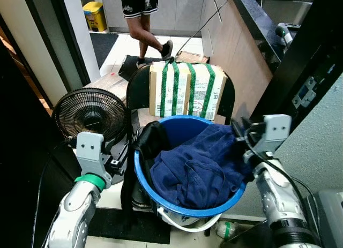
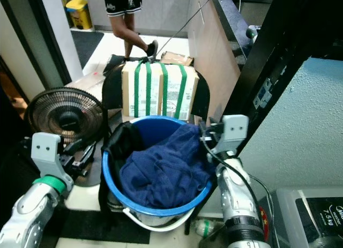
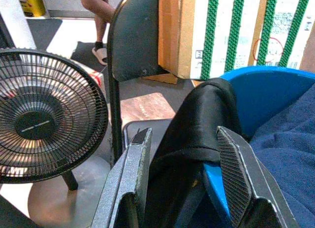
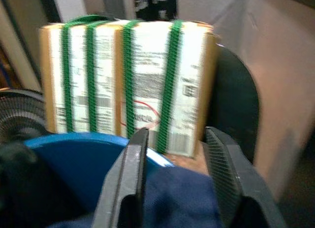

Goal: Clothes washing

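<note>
Bucket point(image 1: 161, 197) of blue clothes point(image 1: 201, 167) caught between both grippers: left gripper point(image 3: 184, 181) parted beside black cloth point(image 3: 197, 124) over rim, right gripper point(image 4: 174, 183) parted above clothes at opposite rim.

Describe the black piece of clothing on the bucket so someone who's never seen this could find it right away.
Find the blue bucket between the robot's arms, heaped with a navy garment. The black garment drapes over the rim on the robot's left, nearest the fan, just beyond the left gripper's open fingers. It alone is black and hangs outside.
</note>
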Motion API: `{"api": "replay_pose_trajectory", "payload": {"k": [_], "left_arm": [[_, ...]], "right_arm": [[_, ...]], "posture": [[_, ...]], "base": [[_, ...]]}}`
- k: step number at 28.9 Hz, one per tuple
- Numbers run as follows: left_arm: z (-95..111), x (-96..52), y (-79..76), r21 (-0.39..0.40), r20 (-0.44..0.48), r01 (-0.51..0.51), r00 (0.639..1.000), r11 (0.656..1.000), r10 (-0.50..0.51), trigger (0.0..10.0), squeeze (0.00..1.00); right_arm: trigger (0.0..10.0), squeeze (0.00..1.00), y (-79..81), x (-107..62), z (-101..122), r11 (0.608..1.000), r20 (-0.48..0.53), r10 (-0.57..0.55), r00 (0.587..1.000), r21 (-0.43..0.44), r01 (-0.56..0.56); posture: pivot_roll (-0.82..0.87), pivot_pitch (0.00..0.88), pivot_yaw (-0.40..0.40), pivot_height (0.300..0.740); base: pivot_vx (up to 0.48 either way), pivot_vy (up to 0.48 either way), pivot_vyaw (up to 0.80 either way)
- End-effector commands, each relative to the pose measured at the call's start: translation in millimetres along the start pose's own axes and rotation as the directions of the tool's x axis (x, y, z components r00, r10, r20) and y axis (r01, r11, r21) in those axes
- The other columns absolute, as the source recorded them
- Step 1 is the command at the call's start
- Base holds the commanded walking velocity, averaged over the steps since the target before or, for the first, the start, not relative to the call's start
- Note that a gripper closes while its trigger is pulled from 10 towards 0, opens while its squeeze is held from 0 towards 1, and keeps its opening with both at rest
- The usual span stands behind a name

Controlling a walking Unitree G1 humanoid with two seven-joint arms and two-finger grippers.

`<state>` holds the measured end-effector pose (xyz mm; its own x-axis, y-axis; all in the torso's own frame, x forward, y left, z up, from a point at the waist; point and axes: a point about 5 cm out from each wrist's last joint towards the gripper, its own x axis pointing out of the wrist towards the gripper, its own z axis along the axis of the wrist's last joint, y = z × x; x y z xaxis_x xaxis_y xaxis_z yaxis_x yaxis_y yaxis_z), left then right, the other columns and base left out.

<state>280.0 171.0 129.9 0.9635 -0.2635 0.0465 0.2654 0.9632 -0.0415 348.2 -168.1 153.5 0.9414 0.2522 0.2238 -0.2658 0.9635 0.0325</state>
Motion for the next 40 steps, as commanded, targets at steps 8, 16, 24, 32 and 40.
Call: {"api": "replay_pose_trajectory", "payload": {"k": [8,16,24,32,40], "left_arm": [[-4,-9.0,0.3,-0.004,-0.028,-0.003,1.000,1.000,0.003,10.0,0.00],[-5,-9.4,0.2,-0.004,-0.030,-0.004,1.000,1.000,0.004,10.0,0.00],[-4,-8.8,-1.3,-0.005,-0.031,0.005,0.999,1.000,-0.005,10.0,0.00],[-3,-8.3,-2.0,-0.006,-0.034,0.023,0.999,1.000,-0.023,10.0,0.00],[-2,-7.4,-2.8,-0.007,-0.037,0.046,0.998,0.999,-0.046,10.0,0.00]], "right_arm": [[10.0,1.00,19.9,4.8,-11,0.999,-0.037,0.053,0.998,0.010,-0.053],[10.0,0.00,19.1,5.1,-6,1.000,0.033,0.008,0.999,0.013,-0.009],[10.0,0.00,-0.3,-14.2,-16,0.999,0.030,-0.045,0.999,0.003,0.045],[10.0,0.00,-12.1,-44.7,-29,0.995,-0.009,-0.057,0.998,-0.080,0.056],[10.0,0.00,-14.6,-56.6,-28,0.995,0.007,-0.082,0.997,-0.057,0.082]], "posture": [[0.06,0.116,0.036,0.740],[0.06,0.122,0.035,0.740],[0.06,0.120,0.042,0.740],[0.07,0.111,0.044,0.740],[0.07,0.097,0.049,0.740]], "base": [[0.000,0.000,0.00],[0.000,0.000,0.00],[0.000,0.000,0.00],[0.000,0.000,0.00],[0.000,0.000,0.00]]}}
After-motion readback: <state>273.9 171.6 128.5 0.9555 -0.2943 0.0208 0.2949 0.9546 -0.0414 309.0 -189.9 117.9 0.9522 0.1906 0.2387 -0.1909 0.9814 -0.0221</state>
